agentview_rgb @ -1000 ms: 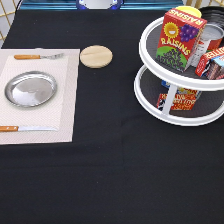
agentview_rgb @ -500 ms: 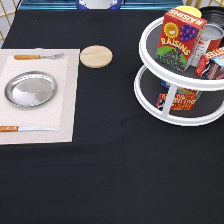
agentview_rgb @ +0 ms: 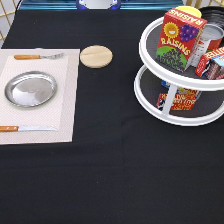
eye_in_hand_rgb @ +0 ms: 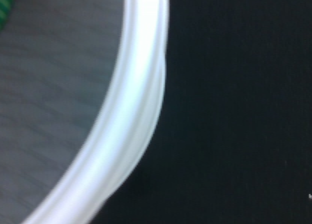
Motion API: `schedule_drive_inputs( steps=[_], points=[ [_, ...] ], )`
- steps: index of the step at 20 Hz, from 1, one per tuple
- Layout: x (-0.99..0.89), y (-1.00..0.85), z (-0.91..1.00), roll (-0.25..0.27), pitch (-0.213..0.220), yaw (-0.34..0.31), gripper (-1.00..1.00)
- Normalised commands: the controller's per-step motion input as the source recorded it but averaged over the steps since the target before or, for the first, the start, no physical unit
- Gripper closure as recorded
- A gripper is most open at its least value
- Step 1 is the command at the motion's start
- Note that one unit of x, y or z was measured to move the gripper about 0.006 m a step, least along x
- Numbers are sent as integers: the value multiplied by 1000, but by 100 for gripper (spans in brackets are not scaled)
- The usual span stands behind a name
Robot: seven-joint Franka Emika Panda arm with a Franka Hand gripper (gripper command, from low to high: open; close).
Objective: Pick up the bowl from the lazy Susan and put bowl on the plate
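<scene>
**Bowl not yet lifted; plate still bare**

Exterior view. You see the lazy Susan [agentview_rgb: 172, 97] at the exterior view's right, its upper tier carrying a raisin box [agentview_rgb: 181, 37], a can [agentview_rgb: 212, 40] and other packets. A black bowl can be partly made out at the back of the upper tier; it sits partly hidden behind the groceries, so its facing cannot be read, and a round bowl has no long axis to report. Well to the exterior view's left of the turntable, the plate [agentview_rgb: 30, 89] lies flat and empty on a pale placemat [agentview_rgb: 65, 100], between a fork [agentview_rgb: 37, 56] and a knife [agentview_rgb: 25, 128]. A wooden disc [agentview_rgb: 96, 56] lies between mat and turntable. The gripper is out of frame, so you cannot tell how its jaws stand.

Wrist view. A white turntable rim [eye_in_hand_rgb: 134, 115] curves close past the camera, grey shelf on one side, black cloth on the other. Judged from this, nothing of the task is done.
</scene>
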Motion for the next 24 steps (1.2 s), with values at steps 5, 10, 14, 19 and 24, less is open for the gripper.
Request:
schedule_drive_inputs(
  steps=[5, 10, 14, 19, 24],
  points=[
    [639, 567, 284, 36, 67, -46, -100],
    [643, 526, 229, 104, 104, -38, -100],
    [534, 331, 41, 181, 143, -48, -100],
    [261, 19, -62, 219, 100, -58, -100],
    [45, -243, -120, 161, 9, -59, -100]
  ],
)
